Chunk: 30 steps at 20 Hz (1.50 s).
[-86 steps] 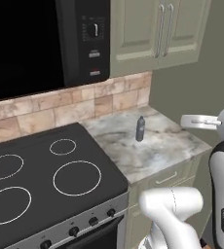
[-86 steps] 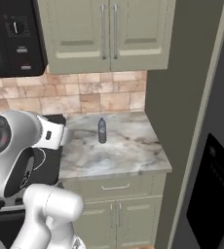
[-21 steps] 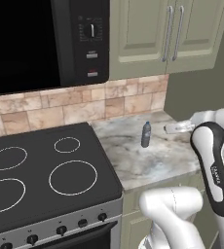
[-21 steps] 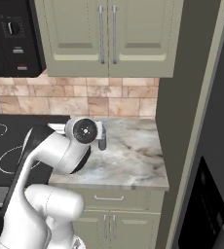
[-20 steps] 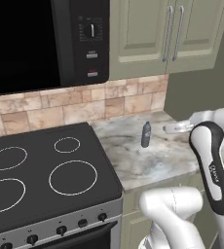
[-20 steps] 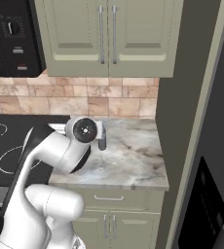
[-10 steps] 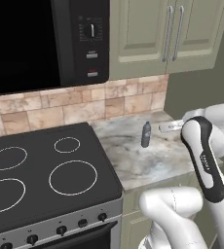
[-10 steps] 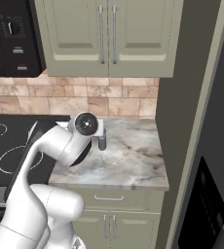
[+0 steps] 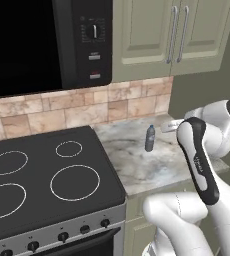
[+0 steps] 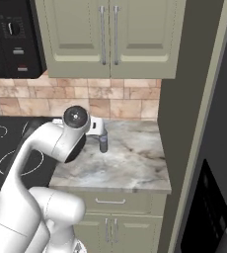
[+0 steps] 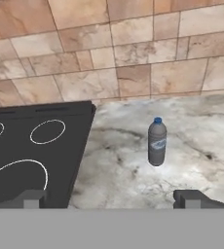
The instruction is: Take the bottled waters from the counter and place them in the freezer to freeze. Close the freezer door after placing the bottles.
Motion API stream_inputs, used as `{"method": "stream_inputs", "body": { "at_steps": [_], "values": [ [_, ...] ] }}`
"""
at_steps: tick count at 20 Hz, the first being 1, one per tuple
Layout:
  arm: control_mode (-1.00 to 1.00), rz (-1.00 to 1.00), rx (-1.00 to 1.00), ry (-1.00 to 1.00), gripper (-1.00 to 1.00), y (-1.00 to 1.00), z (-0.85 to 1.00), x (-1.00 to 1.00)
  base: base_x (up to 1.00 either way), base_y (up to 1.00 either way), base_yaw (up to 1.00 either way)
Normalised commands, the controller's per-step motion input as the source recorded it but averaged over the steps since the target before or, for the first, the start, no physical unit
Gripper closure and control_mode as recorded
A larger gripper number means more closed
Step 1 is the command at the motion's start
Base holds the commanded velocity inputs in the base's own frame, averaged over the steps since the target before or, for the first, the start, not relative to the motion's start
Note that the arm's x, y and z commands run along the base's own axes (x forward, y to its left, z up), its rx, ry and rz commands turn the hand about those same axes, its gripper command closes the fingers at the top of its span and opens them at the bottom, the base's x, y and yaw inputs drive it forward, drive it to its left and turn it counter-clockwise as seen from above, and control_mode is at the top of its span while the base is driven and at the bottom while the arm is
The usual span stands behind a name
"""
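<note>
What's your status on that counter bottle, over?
Hand open, empty. Grey bottle upright on counter, ahead of fingers. Nothing between.

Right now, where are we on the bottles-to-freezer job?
Early. Done: nothing visible. In hand: the open gripper faces the grey bottle standing upright on the counter, not touching it. Left: grasp it, carry it to the freezer, handle the second bottle, close the door.
</note>
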Motion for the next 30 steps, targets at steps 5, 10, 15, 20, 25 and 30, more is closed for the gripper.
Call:
{"method": "stream_inputs", "body": {
  "at_steps": [5, 10, 15, 20, 25, 30],
  "values": [
    [-1.00, -0.15, -0.08, 0.00, -1.00, 0.00, -0.05, 0.01, 0.00, 0.00, 0.00],
    [-1.00, -0.08, -0.07, 0.09, -1.00, 0.00, -0.06, 0.05, 0.00, 0.00, 0.00],
    [-1.00, 0.00, -0.13, 0.12, -1.00, 0.00, 0.00, 0.00, 0.00, 0.00, 0.00],
    [-1.00, -0.01, -0.09, 0.00, -1.00, 0.00, -0.01, 0.00, 0.00, 0.00, 0.00],
    [-1.00, 0.00, -0.01, -0.07, -1.00, -0.02, -0.19, 0.01, 0.00, 0.00, 0.00],
    [-1.00, 0.00, 0.00, 0.04, -1.00, -0.05, -0.12, 0.29, 0.00, 0.00, 0.00]
  ]
}}
